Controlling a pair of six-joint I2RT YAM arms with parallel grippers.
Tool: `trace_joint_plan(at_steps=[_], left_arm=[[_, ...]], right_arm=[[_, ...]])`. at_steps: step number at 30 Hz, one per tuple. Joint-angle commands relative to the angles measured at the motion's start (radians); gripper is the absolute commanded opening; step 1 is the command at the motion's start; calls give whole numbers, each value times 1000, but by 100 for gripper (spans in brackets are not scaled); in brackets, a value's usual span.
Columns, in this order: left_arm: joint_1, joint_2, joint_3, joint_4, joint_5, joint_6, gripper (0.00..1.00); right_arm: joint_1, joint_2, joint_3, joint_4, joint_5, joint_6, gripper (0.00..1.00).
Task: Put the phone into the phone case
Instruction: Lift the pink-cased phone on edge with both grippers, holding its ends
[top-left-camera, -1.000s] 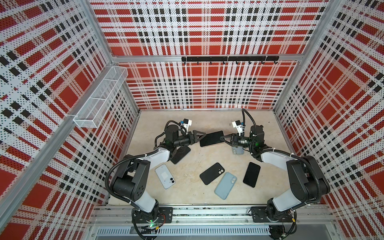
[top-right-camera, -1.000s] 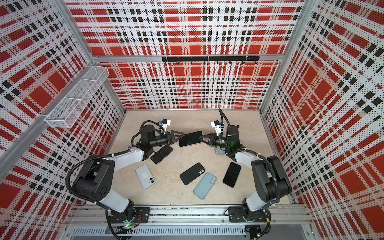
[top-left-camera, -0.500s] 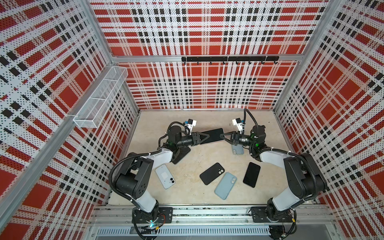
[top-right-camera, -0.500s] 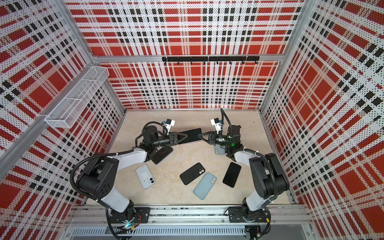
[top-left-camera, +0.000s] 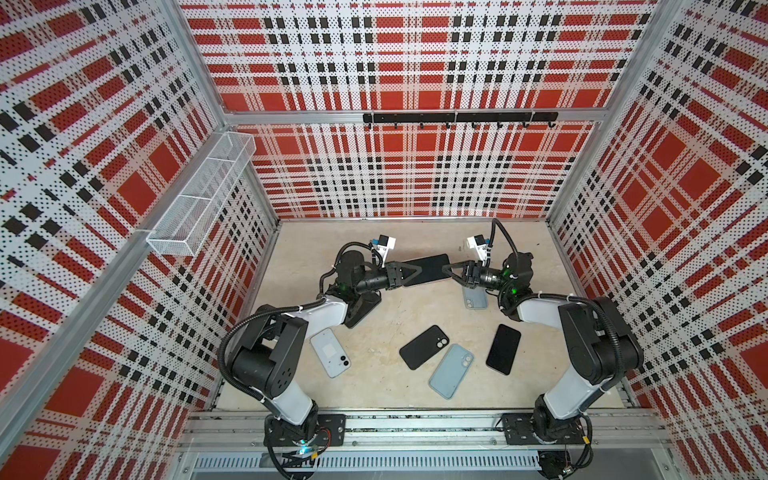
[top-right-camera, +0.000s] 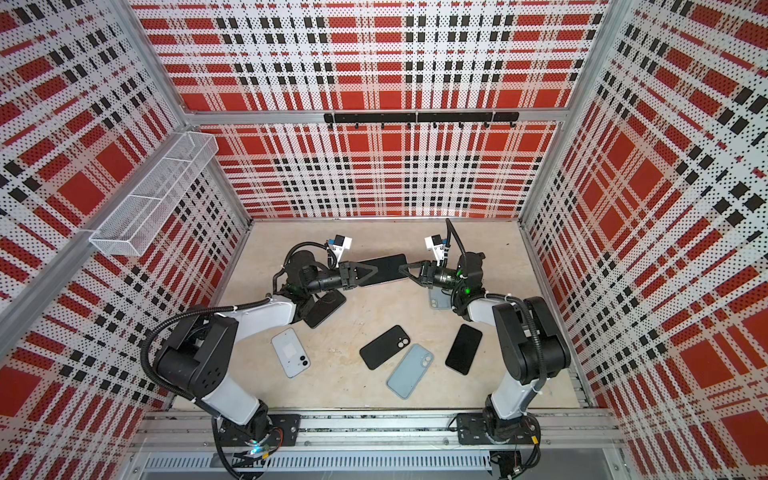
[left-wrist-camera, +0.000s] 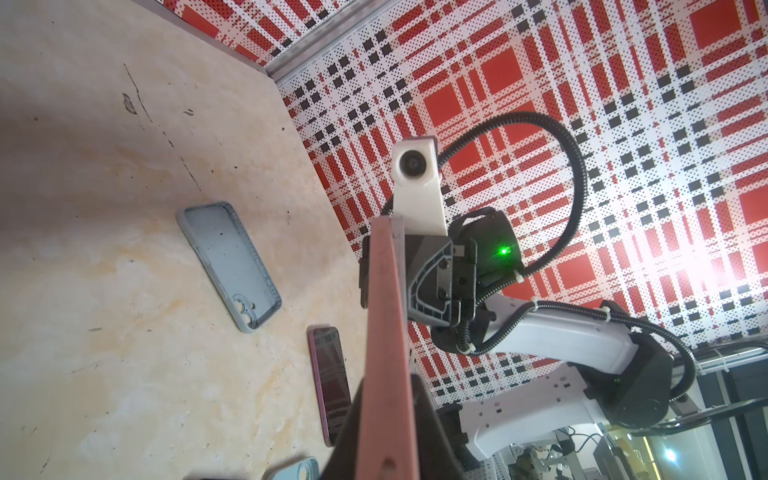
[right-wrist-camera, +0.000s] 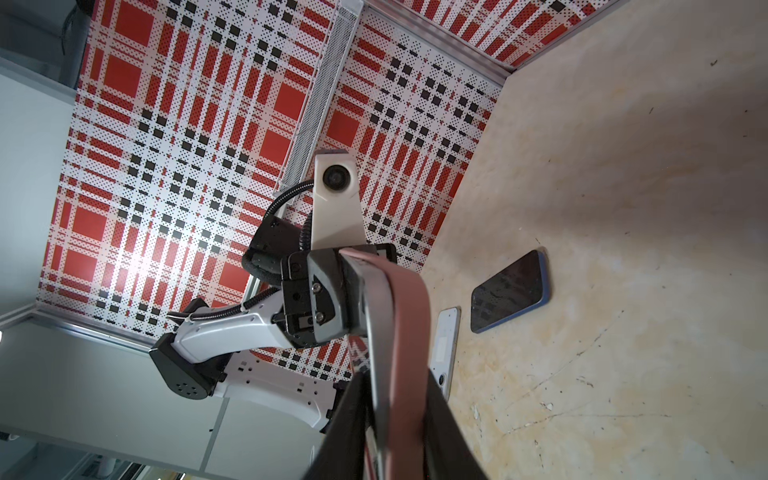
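Note:
A dark-screened phone hangs level above the floor at the back middle in both top views, held at both ends. My left gripper is shut on its left end, my right gripper on its right end. In the wrist views it runs edge-on: a pink phone case rims it, with a grey band of the phone beside the pink. Dark fingers press both faces of it.
On the floor lie an empty grey-blue case, a black case, a light-blue case, a pink-edged dark phone, a white phone and a blue-edged dark phone. Wire basket on the left wall.
My left gripper has reached right to the phone's free end and closed on it. The right gripper has kept its end; the phone stays level between the two.

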Motion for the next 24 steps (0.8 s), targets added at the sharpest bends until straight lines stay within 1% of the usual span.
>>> trace_joint_plan(at_steps=[1, 7, 10, 16, 20, 24], left_arm=[[-51, 4, 19, 46, 53, 7, 0], [-58, -6, 20, 63, 52, -12, 0], [-61, -12, 20, 77, 49, -30, 0], [-63, -13, 29, 174, 59, -114, 0], [-62, -17, 39, 187, 63, -128, 0], [-63, -15, 48, 187, 76, -128, 0]], right_arm=[[7, 2, 39, 78, 33, 8, 30], [-5, 13, 65, 75, 36, 2, 41], [-11, 25, 74, 102, 36, 16, 43], [-24, 61, 78, 192, 33, 66, 47], [-32, 66, 73, 182, 30, 46, 49], [-45, 53, 56, 129, 41, -10, 51]])
